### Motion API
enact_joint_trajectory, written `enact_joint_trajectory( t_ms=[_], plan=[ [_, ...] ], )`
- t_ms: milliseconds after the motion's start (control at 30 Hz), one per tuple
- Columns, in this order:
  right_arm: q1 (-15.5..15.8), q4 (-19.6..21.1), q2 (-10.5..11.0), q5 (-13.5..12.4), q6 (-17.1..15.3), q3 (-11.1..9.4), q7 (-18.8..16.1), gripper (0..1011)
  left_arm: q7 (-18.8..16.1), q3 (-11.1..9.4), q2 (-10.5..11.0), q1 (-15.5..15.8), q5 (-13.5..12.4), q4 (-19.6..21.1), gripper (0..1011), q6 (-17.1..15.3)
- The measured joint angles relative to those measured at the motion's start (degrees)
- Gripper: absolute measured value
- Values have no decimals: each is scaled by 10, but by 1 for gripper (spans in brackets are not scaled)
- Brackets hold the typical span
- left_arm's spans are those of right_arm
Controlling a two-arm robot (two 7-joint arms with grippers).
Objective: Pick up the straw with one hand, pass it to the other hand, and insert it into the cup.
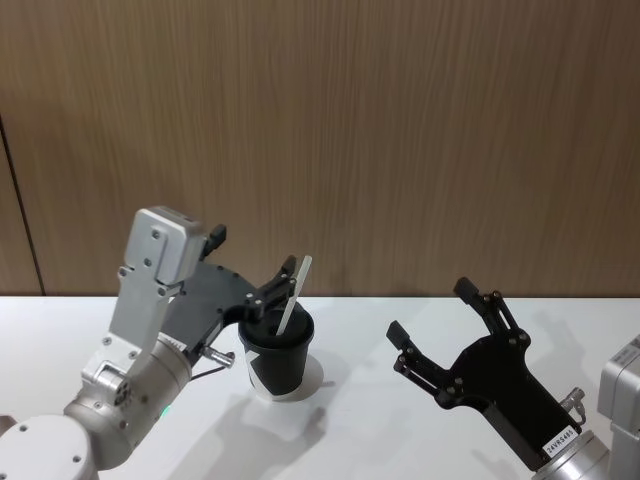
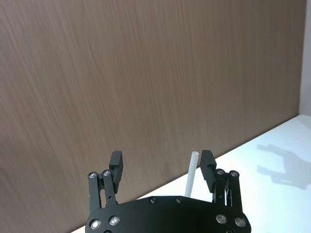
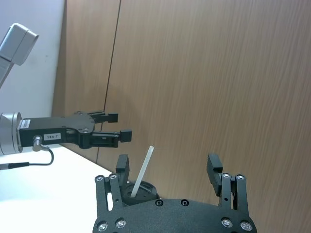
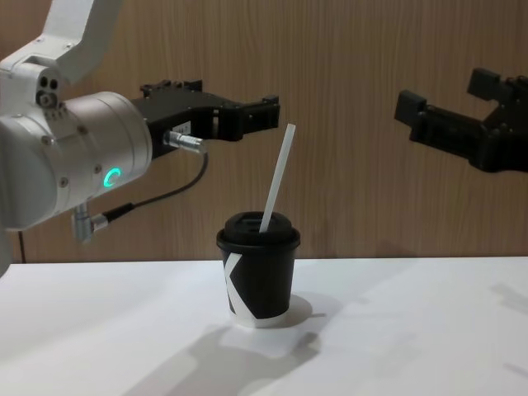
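We see the straw [image 4: 276, 178] standing tilted in the lid of the cup [image 4: 258, 276]; cup sits on the white table [image 4: 396, 330]. Left gripper [image 4: 231, 115] hangs above and just behind the cup, fingers open, holding nothing; straw top is near one finger in the left wrist view. Right gripper [image 4: 450, 111] is well apart on the right, raised, also wide open and empty.

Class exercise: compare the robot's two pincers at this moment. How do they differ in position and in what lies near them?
The left pincer hangs just above the cup, with the straw at its fingertips; the right pincer hangs off to the side, away from both. A silver arm with a green ring backs the left; the right shows black. Both are open and hold nothing.
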State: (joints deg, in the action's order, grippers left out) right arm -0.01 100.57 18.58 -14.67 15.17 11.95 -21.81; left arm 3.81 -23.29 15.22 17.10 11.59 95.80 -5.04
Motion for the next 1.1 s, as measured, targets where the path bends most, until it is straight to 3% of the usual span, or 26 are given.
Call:
enact_joint_trajectory(
  t_ms=[1100],
  plan=[
    [0, 0, 0, 0, 0, 0, 0, 1001, -9, 14, 6, -18, -4, 19, 1003, -11]
  ],
)
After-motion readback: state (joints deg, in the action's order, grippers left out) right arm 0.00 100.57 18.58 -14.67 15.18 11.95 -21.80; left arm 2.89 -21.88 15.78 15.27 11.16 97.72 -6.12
